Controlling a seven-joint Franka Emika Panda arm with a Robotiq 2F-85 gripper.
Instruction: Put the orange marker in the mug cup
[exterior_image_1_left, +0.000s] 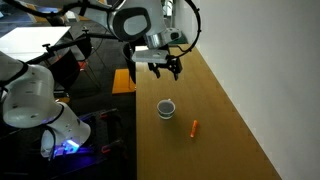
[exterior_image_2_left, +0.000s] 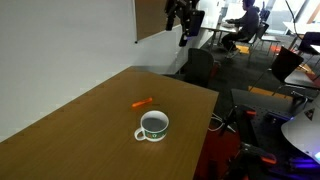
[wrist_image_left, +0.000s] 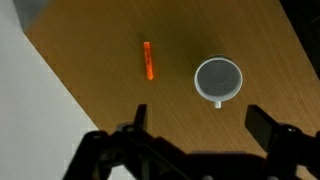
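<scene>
Wrist view: my gripper (wrist_image_left: 203, 128) hangs spread wide, empty, above the surface (wrist_image_left: 100, 60); orange marker (wrist_image_left: 148, 62) lies between its edge and mug cup (wrist_image_left: 218, 80).

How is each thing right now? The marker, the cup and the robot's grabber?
Marker: lying flat on the table, apart from the mug, not held.
Mug: standing upright, looks empty.
Gripper: jaws open, holding nothing, up above the table.
</scene>
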